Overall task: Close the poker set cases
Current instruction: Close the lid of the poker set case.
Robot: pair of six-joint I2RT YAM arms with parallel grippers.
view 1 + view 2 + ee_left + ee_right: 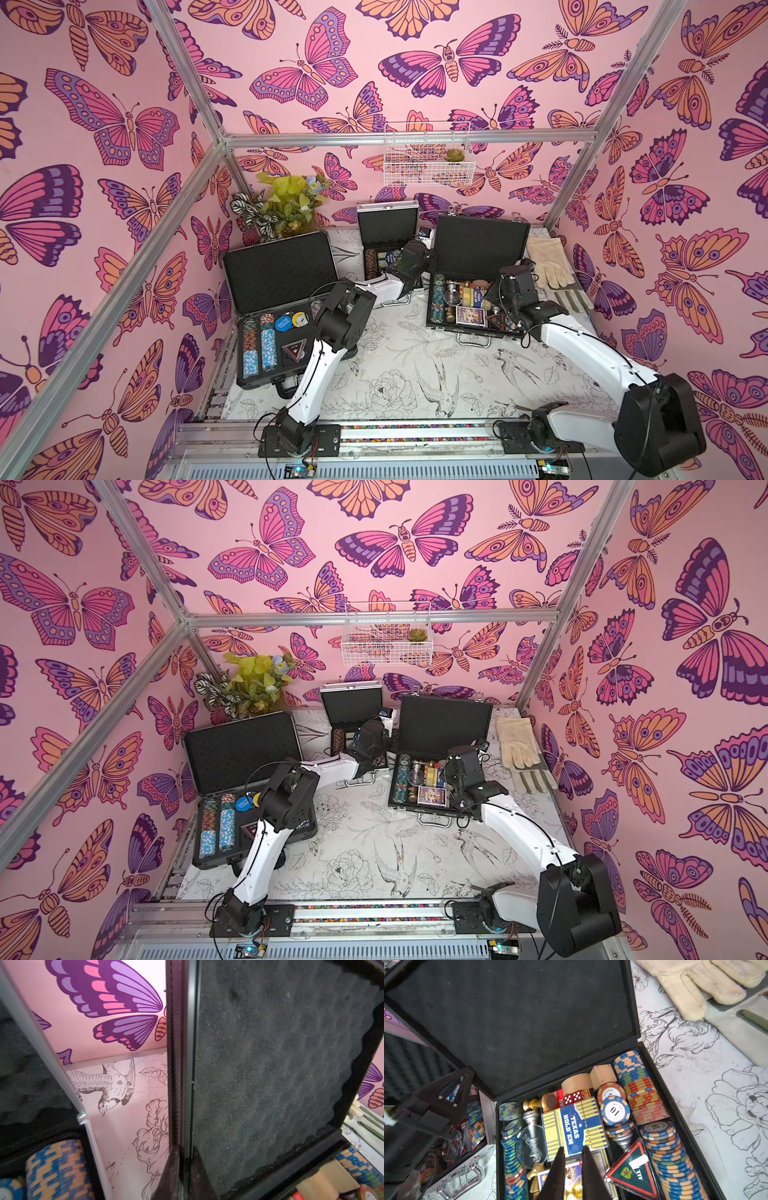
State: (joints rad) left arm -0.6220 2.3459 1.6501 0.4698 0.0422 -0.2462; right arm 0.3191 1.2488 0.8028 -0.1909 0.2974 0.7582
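Bird-print tabletop [415, 374], butterfly walls [124, 124]; all three cases lids-up: small silver case [388, 224] just beside the medium black case [482, 241] on my left side, large black ribbed case [278, 270] well apart past that. My left gripper [185, 1148] is clamped on the side rim of the medium black case's upright lid. My right gripper [573, 1148] hangs over that case's tray above the card box [575, 1126], jaws a sliver apart, nothing between.

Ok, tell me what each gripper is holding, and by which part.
Left gripper is clamped on the medium black case's lid, by the lid's side edge. Right gripper holds nothing.
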